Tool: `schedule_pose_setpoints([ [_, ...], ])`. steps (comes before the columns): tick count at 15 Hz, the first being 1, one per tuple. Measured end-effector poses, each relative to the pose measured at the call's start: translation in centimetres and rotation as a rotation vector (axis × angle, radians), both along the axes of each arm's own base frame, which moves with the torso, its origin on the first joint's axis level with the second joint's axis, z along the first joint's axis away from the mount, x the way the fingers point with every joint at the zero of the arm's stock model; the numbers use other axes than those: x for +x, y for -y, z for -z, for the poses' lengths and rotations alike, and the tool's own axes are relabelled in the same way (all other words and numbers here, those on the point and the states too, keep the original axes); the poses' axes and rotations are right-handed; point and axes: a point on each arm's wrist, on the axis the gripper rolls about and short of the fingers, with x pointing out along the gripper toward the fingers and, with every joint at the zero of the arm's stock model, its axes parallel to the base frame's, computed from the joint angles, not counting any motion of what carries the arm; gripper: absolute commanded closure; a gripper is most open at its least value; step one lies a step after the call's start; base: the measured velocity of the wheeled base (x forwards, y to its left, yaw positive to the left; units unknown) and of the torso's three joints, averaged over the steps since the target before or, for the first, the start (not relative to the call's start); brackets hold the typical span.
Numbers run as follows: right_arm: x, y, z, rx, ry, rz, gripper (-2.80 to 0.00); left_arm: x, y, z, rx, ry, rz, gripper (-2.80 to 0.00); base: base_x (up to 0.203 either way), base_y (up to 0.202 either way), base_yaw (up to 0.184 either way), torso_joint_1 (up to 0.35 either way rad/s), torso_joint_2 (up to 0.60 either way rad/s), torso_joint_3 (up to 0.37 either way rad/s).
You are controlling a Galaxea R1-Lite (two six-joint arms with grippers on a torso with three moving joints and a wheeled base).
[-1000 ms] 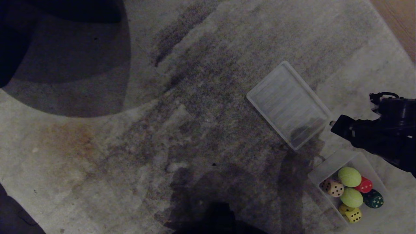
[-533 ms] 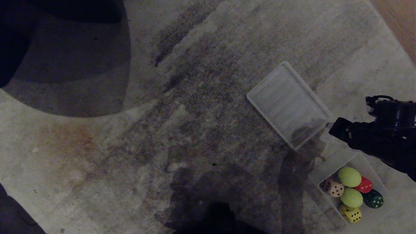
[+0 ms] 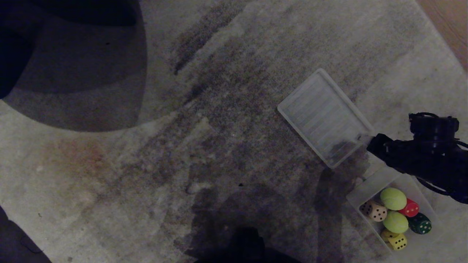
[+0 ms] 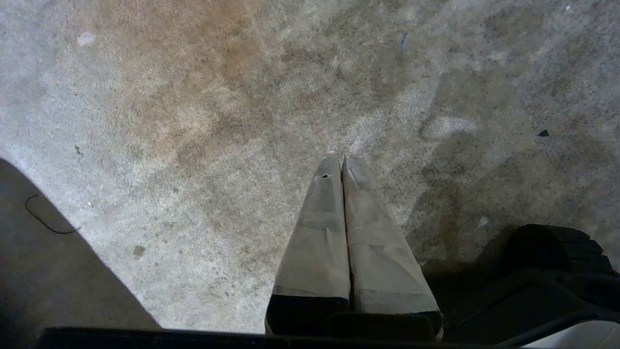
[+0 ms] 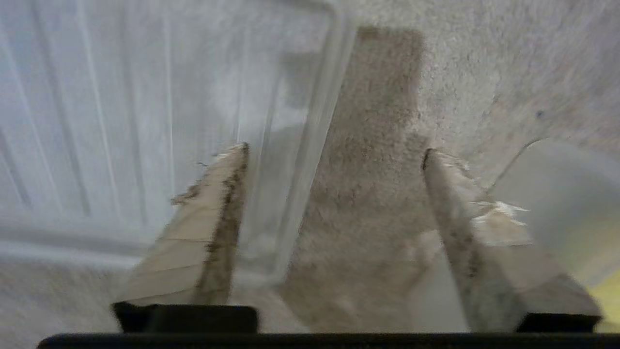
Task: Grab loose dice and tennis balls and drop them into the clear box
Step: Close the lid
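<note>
**All pieces in the box, lid edge under the gripper**

Head view: the clear box (image 3: 369, 190) holds all dice (image 3: 374, 210) and tennis balls (image 3: 393, 198). The right gripper (image 3: 371, 142) hangs near the ribbed lid (image 3: 321, 115).

Right wrist view: its fingers (image 5: 203, 228) stand wide apart, empty, astride the lid's edge; lowering could push the lid.

Left wrist view: the left gripper (image 4: 343, 162) is closed, empty, above the carpet (image 4: 193, 121).

On the carpet (image 3: 226, 109), the box (image 3: 369, 190) with dice (image 3: 374, 210) and balls (image 3: 393, 198) inside lies at lower right, the lid (image 3: 323, 117) just behind it.
</note>
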Motion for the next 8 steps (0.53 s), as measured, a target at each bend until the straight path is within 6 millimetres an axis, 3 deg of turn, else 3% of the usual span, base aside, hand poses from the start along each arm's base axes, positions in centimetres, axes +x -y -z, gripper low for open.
schedule_pose_setpoints([
  [6, 2.2, -0.2, 1.1, 0.136, 0.027, 0.024, -2.80, 0.0, 0.0, 0.0, 0.000, 0.000, -0.001, 0.00, 0.000, 0.000, 0.000, 0.000, 0.00, 0.000],
  [7, 2.4, -0.2, 1.2, 0.143, 0.035, 0.016, 0.00, 0.0, 0.0, 0.0, 0.000, 0.000, 0.000, 0.00, 0.000, 0.000, 0.000, 0.000, 0.00, 0.000],
  [8, 2.6, -0.2, 1.5, 0.143, 0.028, 0.016, 0.00, 0.0, 0.0, 0.0, 0.000, 0.000, 0.000, 0.00, 0.000, 0.000, 0.000, 0.000, 0.00, 0.000],
])
